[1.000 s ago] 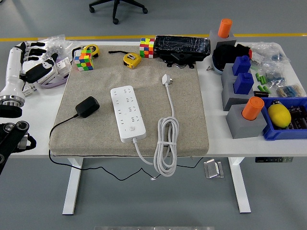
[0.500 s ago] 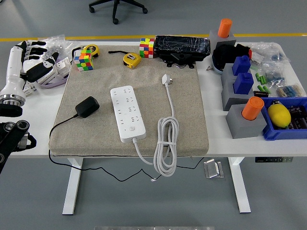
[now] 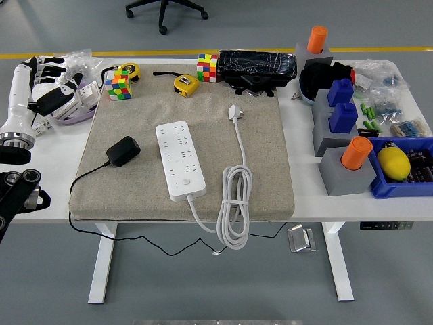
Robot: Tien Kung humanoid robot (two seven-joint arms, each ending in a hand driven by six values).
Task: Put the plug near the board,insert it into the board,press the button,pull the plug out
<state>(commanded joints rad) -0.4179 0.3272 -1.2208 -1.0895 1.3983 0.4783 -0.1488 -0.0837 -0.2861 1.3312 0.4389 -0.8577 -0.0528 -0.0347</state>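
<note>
Left hand (image 3: pixel 42 84) sits at the far-left table edge, white forearm running up from the lower left. It has not moved since the earlier frames, still hard against the clear bags (image 3: pixel 73 62). Fingers look loosely extended and empty, though they blur into the clutter there, so not certain. Right arm is out of frame.

Nothing on the mat (image 3: pixel 186 145) has moved. Plug (image 3: pixel 122 150), a black adapter, lies on the mat's left part, just left of the board (image 3: pixel 180 160) and apart from it, its thin black cord trailing off the near-left corner. Board is white, lying lengthwise mid-mat, no plug in any socket. Its own white cable (image 3: pixel 234 203) loops off the near edge, with the white plug end (image 3: pixel 234 112) up near the mat's far side.

Two cubes (image 3: pixel 116 87) and (image 3: pixel 208 67), and two yellow tapes (image 3: pixel 185 84) sit along the far edge. Gray blocks with orange and blue caps (image 3: pixel 345 162) stand on the right.
</note>
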